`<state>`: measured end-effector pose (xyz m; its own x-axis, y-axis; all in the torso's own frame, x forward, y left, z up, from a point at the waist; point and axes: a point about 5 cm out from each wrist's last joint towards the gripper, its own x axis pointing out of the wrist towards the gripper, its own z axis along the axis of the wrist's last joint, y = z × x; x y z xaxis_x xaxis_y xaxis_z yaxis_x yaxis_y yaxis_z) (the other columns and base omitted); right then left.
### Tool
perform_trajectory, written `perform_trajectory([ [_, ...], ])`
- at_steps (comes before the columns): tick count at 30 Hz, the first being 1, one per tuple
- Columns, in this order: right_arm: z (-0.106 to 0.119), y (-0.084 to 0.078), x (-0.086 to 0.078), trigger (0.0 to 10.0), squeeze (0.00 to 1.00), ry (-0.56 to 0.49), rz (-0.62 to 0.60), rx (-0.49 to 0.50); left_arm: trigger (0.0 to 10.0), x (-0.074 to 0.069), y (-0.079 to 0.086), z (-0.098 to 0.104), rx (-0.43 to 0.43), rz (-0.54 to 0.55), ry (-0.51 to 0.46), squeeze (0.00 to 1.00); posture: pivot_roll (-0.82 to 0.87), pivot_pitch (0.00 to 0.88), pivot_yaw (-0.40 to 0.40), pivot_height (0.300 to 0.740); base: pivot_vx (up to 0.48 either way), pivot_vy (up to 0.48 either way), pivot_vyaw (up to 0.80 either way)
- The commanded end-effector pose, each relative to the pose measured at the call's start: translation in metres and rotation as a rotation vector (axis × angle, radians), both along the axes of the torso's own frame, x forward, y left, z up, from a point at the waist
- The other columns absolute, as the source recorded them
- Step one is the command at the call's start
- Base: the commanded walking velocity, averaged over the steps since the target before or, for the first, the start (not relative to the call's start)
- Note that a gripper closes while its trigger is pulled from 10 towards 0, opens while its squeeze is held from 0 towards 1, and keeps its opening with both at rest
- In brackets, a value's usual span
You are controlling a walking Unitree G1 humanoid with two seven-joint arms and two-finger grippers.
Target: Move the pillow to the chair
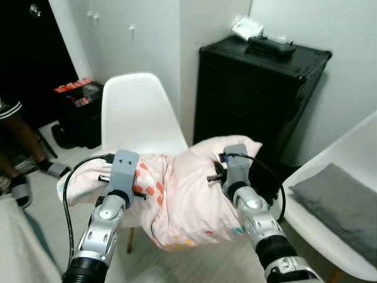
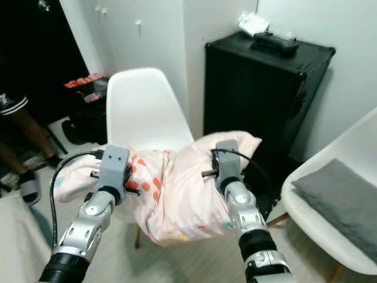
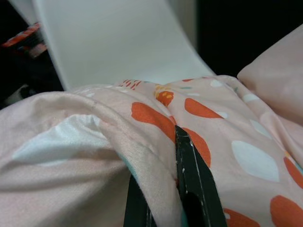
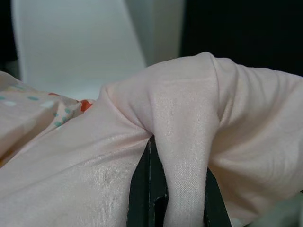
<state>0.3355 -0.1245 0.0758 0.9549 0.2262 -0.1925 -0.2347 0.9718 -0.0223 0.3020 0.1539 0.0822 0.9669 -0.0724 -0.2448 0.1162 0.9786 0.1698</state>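
A pale pink pillow [image 1: 182, 194] with orange and white spots hangs between my two arms, in front of the white chair [image 1: 136, 112]. Its far edge overlaps the chair's seat. My left gripper [image 1: 126, 186] is shut on the pillow's left part; in the left wrist view a fold of spotted cloth [image 3: 142, 142] is pinched between the black fingers [image 3: 194, 184]. On the pillow's right part my right gripper [image 1: 227, 171] is shut, with a ridge of plain pink fabric [image 4: 184, 127] squeezed between its fingers [image 4: 147, 189].
A black cabinet [image 1: 259, 88] with small items on top stands behind the pillow at the right. A second white chair [image 1: 347, 194] with a grey cushion [image 1: 339, 200] is at the far right. A person's legs [image 1: 17, 153] show at the left edge, near dark boxes [image 1: 79, 112].
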Motion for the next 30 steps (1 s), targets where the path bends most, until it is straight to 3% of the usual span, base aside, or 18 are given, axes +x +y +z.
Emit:
perform_trajectory([
  [1, 0.012, 0.009, 0.004, 10.0, 0.0, -0.06, 0.03, 0.017, 10.0, 0.003, -0.01, 0.01, -0.005, -0.046, -0.053, 0.0, 0.09, 0.0, 0.024, 0.74, 0.0, 0.0, -0.8],
  [30, 0.01, 0.001, 0.005, 10.0, 0.0, -0.044, -0.014, -0.017, 10.0, 0.009, -0.02, 0.011, -0.034, -0.049, -0.058, 0.0, 0.06, 0.0, 0.026, 0.74, 0.0, 0.0, -0.8],
])
